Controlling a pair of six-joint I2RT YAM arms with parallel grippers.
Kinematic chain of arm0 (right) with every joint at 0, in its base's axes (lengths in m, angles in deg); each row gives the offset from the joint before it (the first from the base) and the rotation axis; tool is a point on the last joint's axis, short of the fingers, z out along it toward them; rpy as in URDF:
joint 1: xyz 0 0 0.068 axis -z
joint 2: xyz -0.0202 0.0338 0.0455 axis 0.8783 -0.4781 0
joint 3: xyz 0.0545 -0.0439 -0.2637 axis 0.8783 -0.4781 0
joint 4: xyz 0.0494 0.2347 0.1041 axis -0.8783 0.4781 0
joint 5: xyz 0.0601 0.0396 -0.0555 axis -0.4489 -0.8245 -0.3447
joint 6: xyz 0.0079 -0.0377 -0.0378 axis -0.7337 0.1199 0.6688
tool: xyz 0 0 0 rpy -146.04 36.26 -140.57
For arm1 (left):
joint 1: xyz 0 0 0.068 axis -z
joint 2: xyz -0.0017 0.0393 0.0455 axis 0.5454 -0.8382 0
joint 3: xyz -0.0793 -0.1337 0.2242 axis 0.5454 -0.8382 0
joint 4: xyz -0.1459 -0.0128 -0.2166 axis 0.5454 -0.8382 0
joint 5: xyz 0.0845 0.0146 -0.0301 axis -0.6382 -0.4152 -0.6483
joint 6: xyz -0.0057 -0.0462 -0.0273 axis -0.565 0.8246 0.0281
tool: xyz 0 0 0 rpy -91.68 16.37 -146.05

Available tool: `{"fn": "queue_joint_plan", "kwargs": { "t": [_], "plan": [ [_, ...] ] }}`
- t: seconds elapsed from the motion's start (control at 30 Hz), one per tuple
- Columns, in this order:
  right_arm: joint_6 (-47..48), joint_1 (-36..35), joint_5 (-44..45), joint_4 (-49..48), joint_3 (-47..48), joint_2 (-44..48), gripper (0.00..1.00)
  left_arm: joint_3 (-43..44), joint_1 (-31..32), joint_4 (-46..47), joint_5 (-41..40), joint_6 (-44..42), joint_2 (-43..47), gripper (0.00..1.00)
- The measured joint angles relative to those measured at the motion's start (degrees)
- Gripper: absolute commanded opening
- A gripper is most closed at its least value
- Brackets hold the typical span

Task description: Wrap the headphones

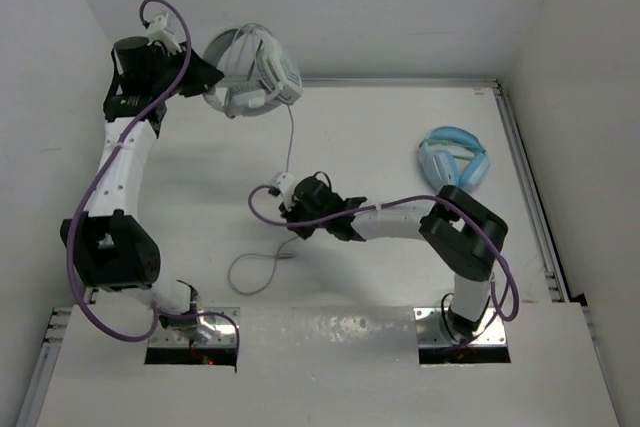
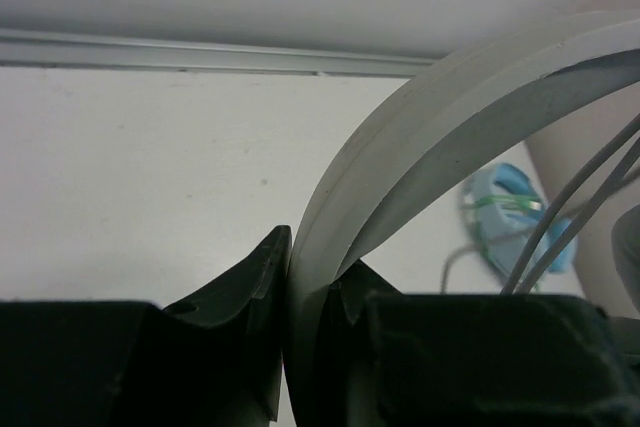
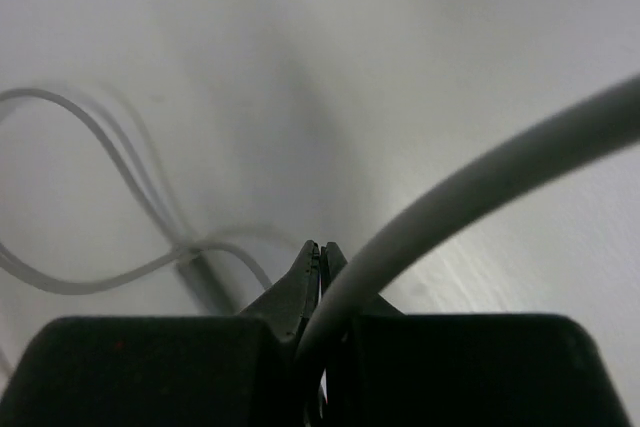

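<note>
The white and light-grey headphones (image 1: pixel 252 72) hang above the table's far left corner. My left gripper (image 1: pixel 212 77) is shut on their grey headband (image 2: pixel 420 117), which is pinched between the jaws (image 2: pixel 305 252). The thin grey cable (image 1: pixel 291 137) drops from the ear cups to my right gripper (image 1: pixel 283 190) near the table's middle. In the right wrist view that gripper (image 3: pixel 321 252) is shut on the cable (image 3: pixel 480 182), which arcs up to the right. The cable's loose end lies in a loop (image 1: pixel 255 272) on the table, and the same loop (image 3: pixel 100 147) is in view below the right wrist.
Light blue headphones (image 1: pixel 455 157) lie on the table's right side, and these light blue headphones (image 2: pixel 510 217) also appear blurred in the left wrist view. White walls close in the left, back and right. A metal rail (image 2: pixel 200 52) runs along the far edge.
</note>
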Motion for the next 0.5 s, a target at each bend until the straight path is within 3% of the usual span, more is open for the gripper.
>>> {"fn": "queue_joint_plan", "kwargs": {
  "t": [0.33,0.5],
  "plan": [
    [-6.01,15.58,4.00,-10.82,-4.48,5.66,0.00,5.22,-0.66,-2.69,15.67,7.48,2.60,0.00],
    [-9.75,15.30,1.36,-9.84,9.44,-6.10,0.00,10.03,-0.94,-2.05,18.60,9.64,2.69,0.00]
  ]
}}
